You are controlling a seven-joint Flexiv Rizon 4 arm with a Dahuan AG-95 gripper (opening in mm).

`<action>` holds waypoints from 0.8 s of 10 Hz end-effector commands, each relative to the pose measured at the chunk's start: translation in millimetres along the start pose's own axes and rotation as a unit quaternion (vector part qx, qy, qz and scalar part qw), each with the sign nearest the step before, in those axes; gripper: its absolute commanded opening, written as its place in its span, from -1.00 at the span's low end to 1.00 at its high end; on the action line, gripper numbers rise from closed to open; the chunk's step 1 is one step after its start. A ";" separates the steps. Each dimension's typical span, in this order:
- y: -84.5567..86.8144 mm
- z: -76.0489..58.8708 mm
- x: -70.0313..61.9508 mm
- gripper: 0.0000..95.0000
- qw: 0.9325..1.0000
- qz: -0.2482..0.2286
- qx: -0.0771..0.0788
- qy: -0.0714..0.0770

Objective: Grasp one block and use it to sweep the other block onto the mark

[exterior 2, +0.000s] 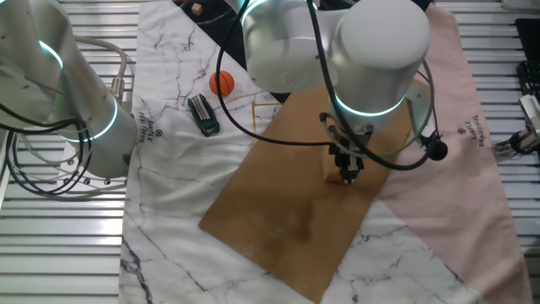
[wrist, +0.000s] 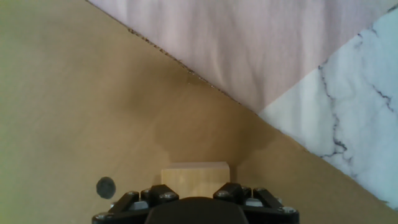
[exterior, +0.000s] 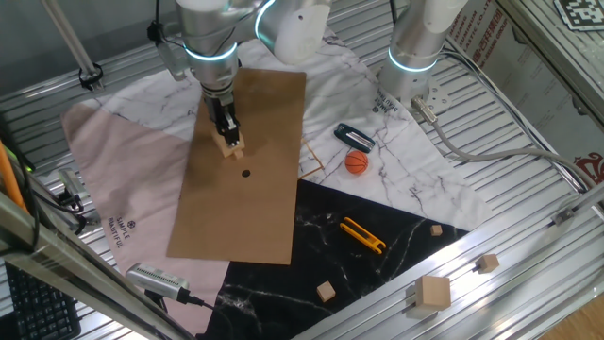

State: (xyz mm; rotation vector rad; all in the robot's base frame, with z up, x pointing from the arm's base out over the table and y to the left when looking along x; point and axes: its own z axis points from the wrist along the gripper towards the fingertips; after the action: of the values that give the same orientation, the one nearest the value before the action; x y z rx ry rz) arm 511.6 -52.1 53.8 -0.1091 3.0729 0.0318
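My gripper [exterior: 227, 135] stands over the upper part of the brown board [exterior: 255, 208], open just above the larger tan wooden block [exterior: 233, 148]. The block rests on the board. In the hand view the block [wrist: 195, 177] sits between my two black fingers [wrist: 153, 196]. In the other fixed view it shows below the gripper [exterior 2: 346, 173] as a tan patch [exterior 2: 332, 177]. The mark [exterior: 246, 173] is a dark dot on the board a little in front of the block, and lower left in the hand view [wrist: 106, 187]. The tiny cube is hidden in the hand view.
An orange ball [exterior: 356, 162] and a black flat object [exterior: 354, 137] lie on the marble cloth to the right. A yellow tool [exterior: 362, 235] and loose wooden cubes [exterior: 326, 291] [exterior: 434, 293] lie at the front right. A second arm's base [exterior: 411, 57] stands at the back.
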 end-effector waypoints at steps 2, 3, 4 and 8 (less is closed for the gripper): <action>0.6 -0.1 -0.1 -1.00 1.000 0.004 0.002 0.000; 0.6 -0.1 -0.1 -1.00 1.000 0.006 0.004 0.000; 0.7 -0.1 -0.1 -1.00 1.000 0.008 0.005 0.000; 0.7 -0.4 -0.1 -1.00 1.000 0.017 0.007 0.000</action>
State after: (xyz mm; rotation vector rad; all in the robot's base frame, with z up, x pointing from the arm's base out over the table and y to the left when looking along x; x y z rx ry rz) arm 511.5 -50.9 54.1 -0.0560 3.0734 0.0152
